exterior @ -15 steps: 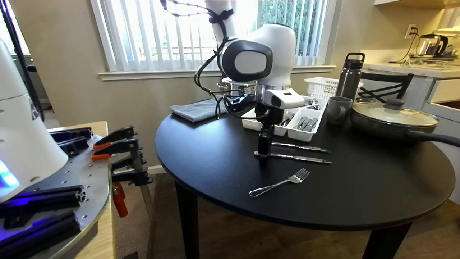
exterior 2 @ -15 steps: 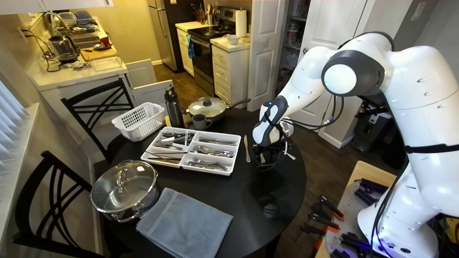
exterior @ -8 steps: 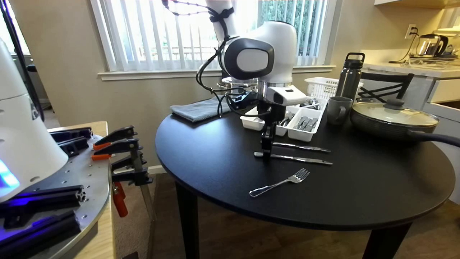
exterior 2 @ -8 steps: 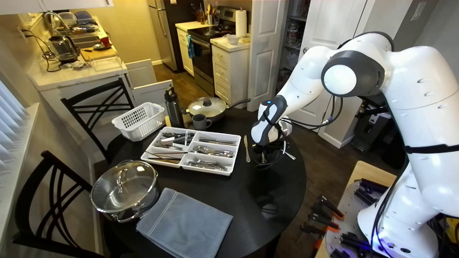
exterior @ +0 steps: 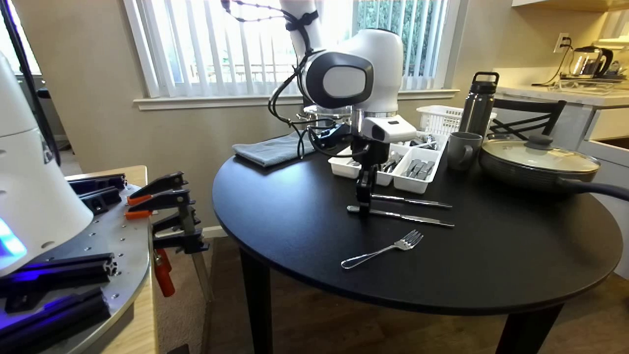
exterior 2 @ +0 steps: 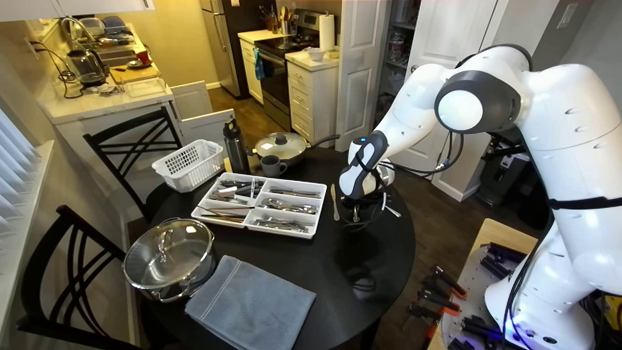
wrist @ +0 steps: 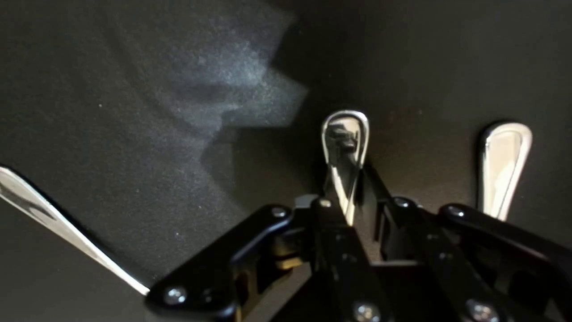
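Pincer [wrist: 346, 192] tight on a knife [wrist: 345, 134], near a white divided tray [exterior: 412, 185] with spoons [exterior 2: 291, 207] and forks [exterior 2: 278, 223] separate inside

In an exterior view the camera is peering across the round desk [exterior: 304, 236] from slightly above it, facing the window [exterior: 245, 54], while the robot base [exterior: 39, 196] is crowding the left edge close by. In an exterior view I'm finding the camera looking down from higher up, facing the stove [exterior 2: 276, 80], with the windowsill [exterior 2: 30, 204] running along the left and the arm [exterior 2: 413, 107] looming at the right. Both exterior views are sharing the desk, the arm, the cutlery tray [exterior: 412, 186] and the folded cloth [exterior: 272, 149]. The wrist camera is hanging nearest, pointing down at a small patch of desk, the fingers [wrist: 344, 259] taking up much of its lower frame.
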`<act>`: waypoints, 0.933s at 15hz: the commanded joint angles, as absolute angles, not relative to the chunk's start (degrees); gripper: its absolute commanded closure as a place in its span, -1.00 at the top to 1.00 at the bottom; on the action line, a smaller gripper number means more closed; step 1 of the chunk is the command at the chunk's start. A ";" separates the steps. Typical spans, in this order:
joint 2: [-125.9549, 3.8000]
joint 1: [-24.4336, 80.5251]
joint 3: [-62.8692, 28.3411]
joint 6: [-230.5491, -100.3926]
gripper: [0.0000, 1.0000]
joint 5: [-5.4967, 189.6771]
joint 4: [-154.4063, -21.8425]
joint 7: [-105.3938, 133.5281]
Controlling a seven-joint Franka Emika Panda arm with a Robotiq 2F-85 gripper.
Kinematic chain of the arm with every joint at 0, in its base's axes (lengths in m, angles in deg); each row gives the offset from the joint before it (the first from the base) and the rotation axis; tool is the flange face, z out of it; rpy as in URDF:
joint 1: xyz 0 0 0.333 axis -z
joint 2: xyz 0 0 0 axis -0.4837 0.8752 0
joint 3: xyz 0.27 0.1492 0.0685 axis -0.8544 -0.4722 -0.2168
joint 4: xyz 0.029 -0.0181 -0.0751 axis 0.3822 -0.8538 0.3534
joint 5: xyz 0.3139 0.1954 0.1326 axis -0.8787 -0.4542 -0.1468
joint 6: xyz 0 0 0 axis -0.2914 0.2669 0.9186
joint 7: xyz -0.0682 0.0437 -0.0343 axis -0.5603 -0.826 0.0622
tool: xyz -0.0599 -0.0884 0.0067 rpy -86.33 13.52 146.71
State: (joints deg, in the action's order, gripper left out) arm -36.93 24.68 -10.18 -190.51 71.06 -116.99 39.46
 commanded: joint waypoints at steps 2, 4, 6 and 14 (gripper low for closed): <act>-45.21 15.33 -0.92 -194.38 -0.91 76.56 -127.38 46.20; -48.31 6.87 6.82 -194.44 -0.91 83.74 -130.40 50.03; -50.06 -1.60 14.71 -192.85 -0.91 92.69 -130.87 54.82; -54.06 -11.00 19.21 -183.03 -0.91 112.98 -124.33 62.91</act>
